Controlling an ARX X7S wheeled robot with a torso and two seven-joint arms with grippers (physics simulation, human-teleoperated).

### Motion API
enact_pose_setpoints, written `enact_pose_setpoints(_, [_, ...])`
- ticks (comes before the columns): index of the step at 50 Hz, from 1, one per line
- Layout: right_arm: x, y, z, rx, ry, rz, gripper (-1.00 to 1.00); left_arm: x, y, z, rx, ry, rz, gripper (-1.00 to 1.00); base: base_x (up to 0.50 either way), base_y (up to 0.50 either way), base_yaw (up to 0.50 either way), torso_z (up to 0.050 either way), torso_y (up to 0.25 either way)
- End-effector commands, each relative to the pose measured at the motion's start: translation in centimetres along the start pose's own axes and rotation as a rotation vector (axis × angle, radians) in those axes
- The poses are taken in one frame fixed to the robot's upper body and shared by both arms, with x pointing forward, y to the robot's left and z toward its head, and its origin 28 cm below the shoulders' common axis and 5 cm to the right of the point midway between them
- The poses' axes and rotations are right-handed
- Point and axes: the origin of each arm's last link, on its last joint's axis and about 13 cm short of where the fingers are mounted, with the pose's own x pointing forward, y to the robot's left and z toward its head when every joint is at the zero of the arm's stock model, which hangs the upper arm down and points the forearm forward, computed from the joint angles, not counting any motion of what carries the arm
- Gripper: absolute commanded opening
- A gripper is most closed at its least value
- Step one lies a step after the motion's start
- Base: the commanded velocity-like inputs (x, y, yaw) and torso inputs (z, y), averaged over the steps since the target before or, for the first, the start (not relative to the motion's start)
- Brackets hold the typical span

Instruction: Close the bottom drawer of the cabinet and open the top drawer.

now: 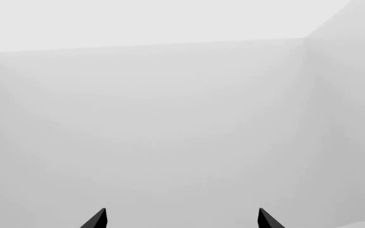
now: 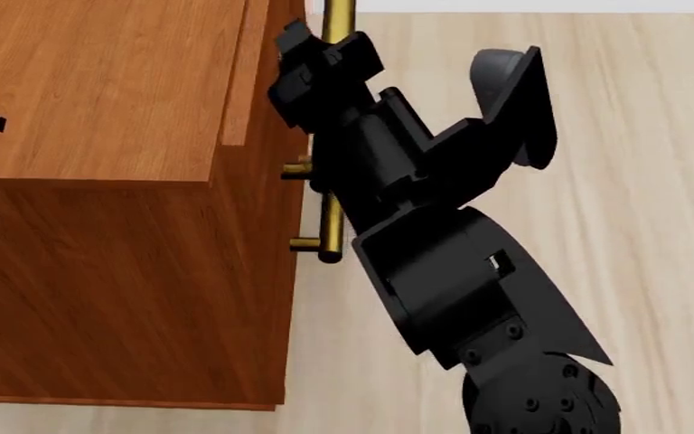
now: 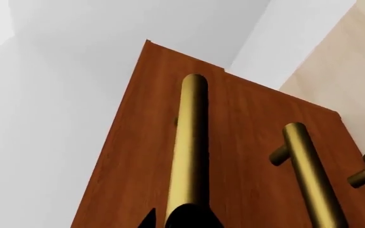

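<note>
Left wrist view: left claw spread wide, holding nothing, facing bare pale walls.

Head view: cabinet at left on the floor; right claw is at a brass handle on its front. Grip state cannot be told.

Right wrist view: cabinet front fills part of the frame, one handle meeting the claw.
</note>
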Motion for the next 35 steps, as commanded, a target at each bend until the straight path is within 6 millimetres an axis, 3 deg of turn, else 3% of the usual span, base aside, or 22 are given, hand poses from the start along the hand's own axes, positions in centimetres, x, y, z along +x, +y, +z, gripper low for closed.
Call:
enact_pose_setpoints(1, [-0.8,1.3,0.3,-0.014,0.006,0.063,-1.0,0.1,-0.1,0.1,-0.002,-0.003,-0.004,1.0,0.0,0.0,0.0,0.0,0.0])
enact_pose_setpoints(35, [-2.7,1.6,2.8,-0.004,-0.104,0.066,-1.0,0.1,-0.2,0.3,-0.004,-0.01,-0.005,1.0,0.0,0.0,0.0,0.001,0.007])
